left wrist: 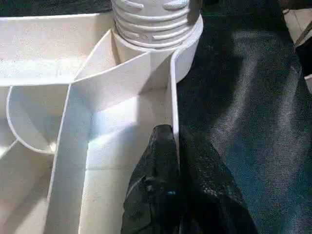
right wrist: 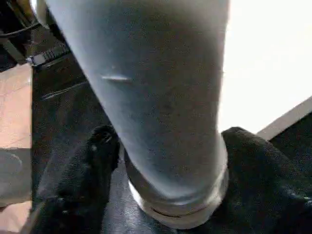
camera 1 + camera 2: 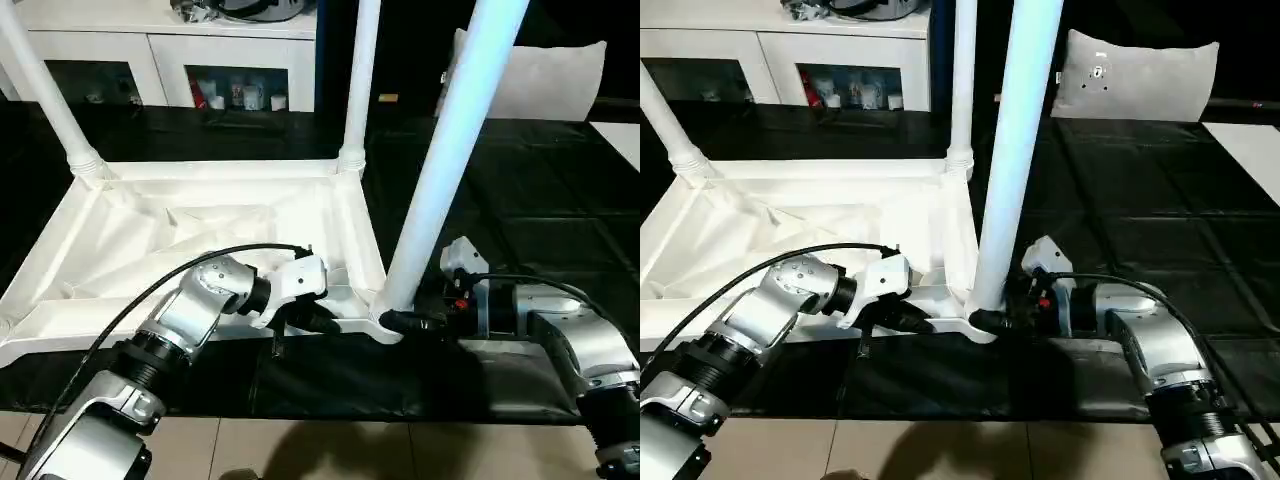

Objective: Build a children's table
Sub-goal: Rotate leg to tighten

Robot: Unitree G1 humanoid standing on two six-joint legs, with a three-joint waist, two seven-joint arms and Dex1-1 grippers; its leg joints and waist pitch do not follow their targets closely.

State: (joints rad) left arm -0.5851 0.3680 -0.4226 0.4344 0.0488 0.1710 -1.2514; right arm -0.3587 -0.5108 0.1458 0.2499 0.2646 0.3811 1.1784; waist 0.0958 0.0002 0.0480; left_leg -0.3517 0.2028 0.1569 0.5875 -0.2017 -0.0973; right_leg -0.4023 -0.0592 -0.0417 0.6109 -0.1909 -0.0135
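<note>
The white plastic rectangular table top (image 3: 200, 240) lies upside down, ribbed underside up, on the black-covered desk (image 3: 540, 200). Two long white tapered tube legs already stand in the far corner sockets, one at the far left (image 3: 45, 90) and one at the far right (image 3: 358, 80). The step in hand appears to be seating a third white tube leg (image 3: 450, 150) in the near right round corner socket (image 3: 385, 318), where it rises with a slight tilt. The right end effector (image 3: 405, 322) is clamped on the base of this leg, its black fingers (image 2: 92, 161) on either side of the tube just above the socket. The left end effector (image 3: 315, 320) is pinched on the thin near side wall of the top beside that socket, one finger (image 1: 156, 170) inside the wall and one outside, holding the top steady. The threaded collar of the leg (image 1: 153, 22) sits above the socket rim, so it seems not fully home. The next move probably calls for turning or pressing the leg down until it seats straight, while the left arm holds the top against twisting; the near left corner then awaits its leg.
</note>
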